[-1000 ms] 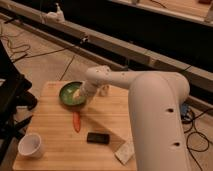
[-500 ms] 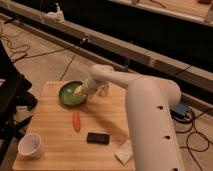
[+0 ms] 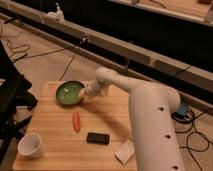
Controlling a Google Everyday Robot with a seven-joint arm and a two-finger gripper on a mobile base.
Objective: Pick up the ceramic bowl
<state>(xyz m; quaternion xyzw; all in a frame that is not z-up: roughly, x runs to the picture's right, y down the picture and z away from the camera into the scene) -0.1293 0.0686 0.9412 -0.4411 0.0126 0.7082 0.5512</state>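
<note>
— While the big white robot arm (image 3: 150, 115) reaches across from the right, where exactly is its gripper?

— The white two-finger gripper (image 3: 85, 93) sits at the right-hand rim of the round, shallow, glossy green ceramic bowl (image 3: 68, 92), low over the light wooden tabletop (image 3: 52, 132).

— Are the jaws wide or pinched on the rim?

— I cannot tell; the tip runs into the bowl's edge and I can't make out how they stand.

— And the bowl itself?

— It is at the far left part of the table, near the back edge. Whether it rests flat or is slightly raised on the gripper's side, I cannot tell.

— What else is on the table?

— A small orange carrot-shaped piece (image 3: 76, 121) lies nearer the camera than the bowl, apart from it. Just to its right is a flat black rectangular device (image 3: 98, 138). A white round cup (image 3: 30, 145) stands at the near left corner, well apart from the bowl. A pale crinkled packet (image 3: 125, 151) lies by the near edge, beside the arm's thick white body.

— Beyond the table?

— Dark cables (image 3: 30, 52) trail over the floor.
</note>
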